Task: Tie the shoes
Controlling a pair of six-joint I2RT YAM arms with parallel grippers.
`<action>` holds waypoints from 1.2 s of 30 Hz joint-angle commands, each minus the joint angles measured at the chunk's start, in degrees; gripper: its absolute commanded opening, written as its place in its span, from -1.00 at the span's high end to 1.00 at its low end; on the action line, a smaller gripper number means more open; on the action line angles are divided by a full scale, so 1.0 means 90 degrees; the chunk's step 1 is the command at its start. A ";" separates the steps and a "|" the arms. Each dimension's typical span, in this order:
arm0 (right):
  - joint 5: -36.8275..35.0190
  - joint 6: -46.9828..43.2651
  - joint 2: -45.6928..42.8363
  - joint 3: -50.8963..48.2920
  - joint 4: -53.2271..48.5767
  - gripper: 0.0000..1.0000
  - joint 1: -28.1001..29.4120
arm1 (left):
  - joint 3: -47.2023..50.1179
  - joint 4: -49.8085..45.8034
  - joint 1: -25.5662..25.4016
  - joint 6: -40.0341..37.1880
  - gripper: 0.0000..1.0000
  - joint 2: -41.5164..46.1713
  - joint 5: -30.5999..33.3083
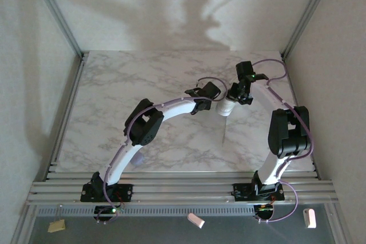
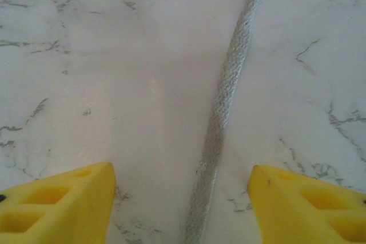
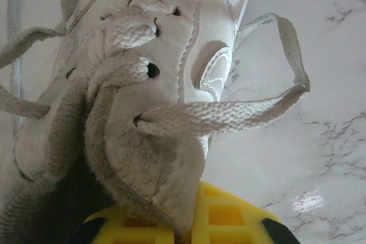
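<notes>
Just right of centre, the right gripper [image 3: 183, 225] clenches the sneaker [image 3: 171, 55] at its half-hidden collar; the left gripper [image 2: 183, 198], released, straddles 1 lace [image 2: 229, 84].

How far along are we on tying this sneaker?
Done: the sneaker is laced through its eyelets. In hand: the right gripper appears to pinch its top edge, steadying it; the left gripper hangs open astride a loose lace on the table, not gripping. Left: no knot or bow shows, so crossing, looping and tightening all remain.
</notes>
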State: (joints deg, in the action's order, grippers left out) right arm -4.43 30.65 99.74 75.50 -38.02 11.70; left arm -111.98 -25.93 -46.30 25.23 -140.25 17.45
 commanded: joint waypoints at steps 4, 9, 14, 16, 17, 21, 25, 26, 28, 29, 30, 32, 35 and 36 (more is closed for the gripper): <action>0.0070 -0.0017 -0.0390 -0.0024 0.0314 1.00 -0.0026 | -0.0166 -0.0712 -0.0070 -0.0017 0.04 -0.0558 0.0237; 0.0087 -0.0054 -0.0486 -0.0065 0.0350 1.00 -0.0021 | -0.0177 -0.0727 -0.0065 0.0001 0.51 -0.0439 0.0404; 0.0167 -0.0223 -0.0580 -0.0072 0.0418 1.00 0.0020 | -0.0165 -0.0731 0.0016 0.0019 0.99 0.0058 0.0437; 0.0141 -0.0306 -0.0632 -0.0013 0.0416 1.00 0.0073 | -0.0148 -0.0740 0.0079 0.0006 1.00 0.0366 0.0560; 0.0140 -0.0338 -0.0678 0.0008 0.0438 1.00 0.0110 | -0.0105 -0.0726 0.0117 0.0014 1.00 0.0561 0.0657; 0.0150 -0.0474 -0.0936 -0.0047 0.0576 1.00 0.0340 | 0.0500 -0.0453 0.0301 0.0057 1.00 0.1589 0.0880; 0.0035 -0.0610 -0.1127 -0.0051 0.0582 1.00 0.0659 | 0.1855 0.0288 0.0588 0.0219 1.00 0.3028 0.0874; 0.0023 -0.0620 -0.1158 -0.0049 0.0565 1.00 0.0748 | 0.2173 0.0436 0.0667 0.0265 1.00 0.3336 0.0857; 0.0006 -0.0649 -0.1221 -0.0030 0.0572 1.00 0.0976 | 0.2941 0.0757 0.0866 0.0327 1.00 0.4039 0.0805; -0.0013 -0.0645 -0.1236 -0.0018 0.0564 1.00 0.1085 | 0.3219 0.0869 0.0942 0.0348 1.00 0.4332 0.0805; -0.0045 -0.0644 -0.1239 0.0006 0.0562 1.00 0.1222 | 0.3530 0.0979 0.1032 0.0351 1.00 0.4658 0.0795; -0.0098 -0.0636 -0.1239 0.0036 0.0572 1.00 0.1497 | 0.4000 0.1044 0.1180 0.0379 1.00 0.5226 0.0863; -0.0231 -0.0630 -0.1220 0.0038 0.0593 1.00 0.1956 | 0.4529 0.0922 0.1427 0.0459 1.00 0.6051 0.1078; -0.0292 -0.0615 -0.1201 0.0048 0.0600 1.00 0.2078 | 0.4697 0.0876 0.1543 0.0495 1.00 0.6358 0.1106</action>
State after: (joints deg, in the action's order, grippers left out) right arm -5.21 26.06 90.85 74.54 -36.56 27.46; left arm -73.21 -17.65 -33.82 28.14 -87.72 24.73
